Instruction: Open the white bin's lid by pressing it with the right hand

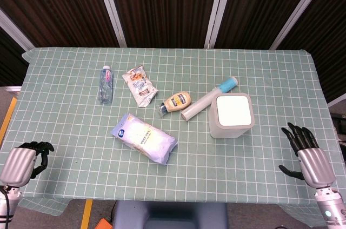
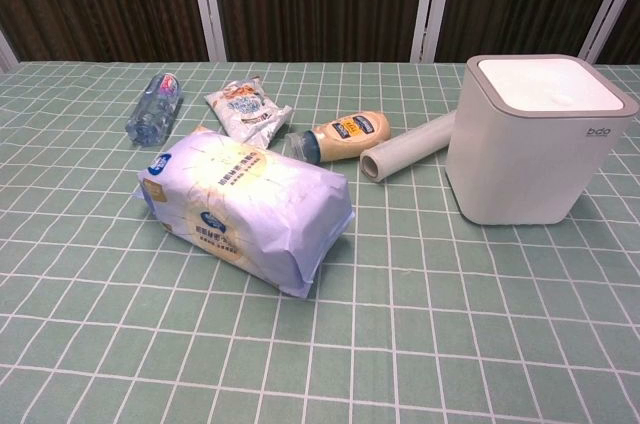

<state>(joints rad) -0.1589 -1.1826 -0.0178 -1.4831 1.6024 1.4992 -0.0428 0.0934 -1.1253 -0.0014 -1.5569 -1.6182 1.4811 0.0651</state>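
The white bin (image 1: 231,116) (image 2: 536,140) stands on the right half of the table, its flat lid (image 1: 234,110) (image 2: 546,82) down. My right hand (image 1: 307,155) hovers near the table's front right corner, well to the right of and nearer than the bin, fingers spread and holding nothing. My left hand (image 1: 24,161) sits at the front left corner with fingers curled in, nothing in it. Neither hand shows in the chest view.
A white roll with a blue end (image 1: 210,98) (image 2: 410,151) lies just left of the bin. Further left are a sauce bottle (image 1: 176,102) (image 2: 343,136), a snack packet (image 1: 139,86) (image 2: 243,108), a water bottle (image 1: 106,84) (image 2: 153,107) and a large tissue pack (image 1: 144,137) (image 2: 245,206).
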